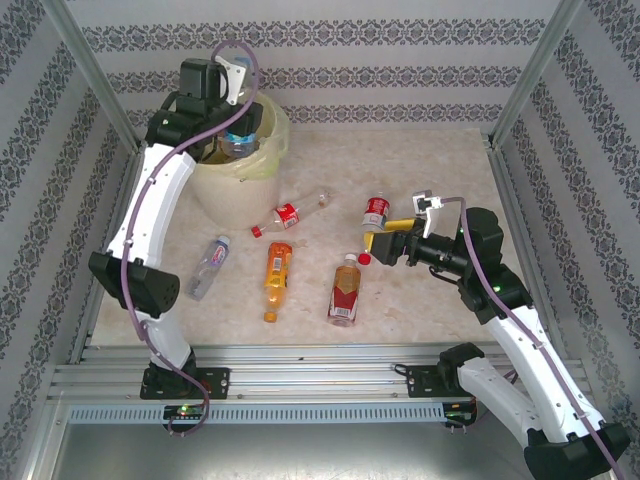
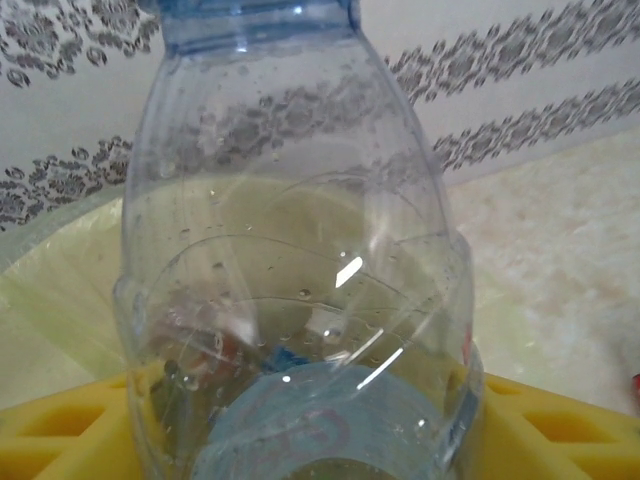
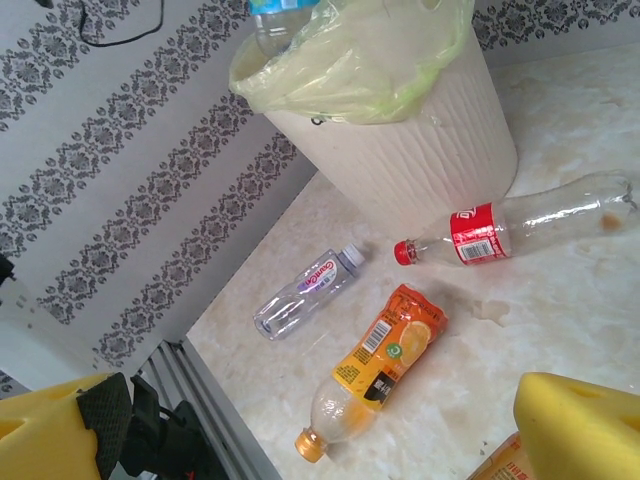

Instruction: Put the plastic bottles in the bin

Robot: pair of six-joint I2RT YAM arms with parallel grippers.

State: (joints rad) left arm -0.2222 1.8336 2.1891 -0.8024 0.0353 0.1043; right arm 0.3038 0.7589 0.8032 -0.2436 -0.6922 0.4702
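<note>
A clear, thin-walled plastic bottle (image 2: pixel 300 250), judged light, slippery and crushable, is between the fingers of the left gripper (image 2: pixel 300 435) at its wide body, likely the surest place to hold it, above the white lined bin (image 3: pixel 420 150); the right gripper (image 3: pixel 312 420) is spread open.

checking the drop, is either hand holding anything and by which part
The left hand has a clear bottle between its fingers by the blue-labelled body, over the bin; how firmly cannot be told. The right hand is open and empty.
</note>
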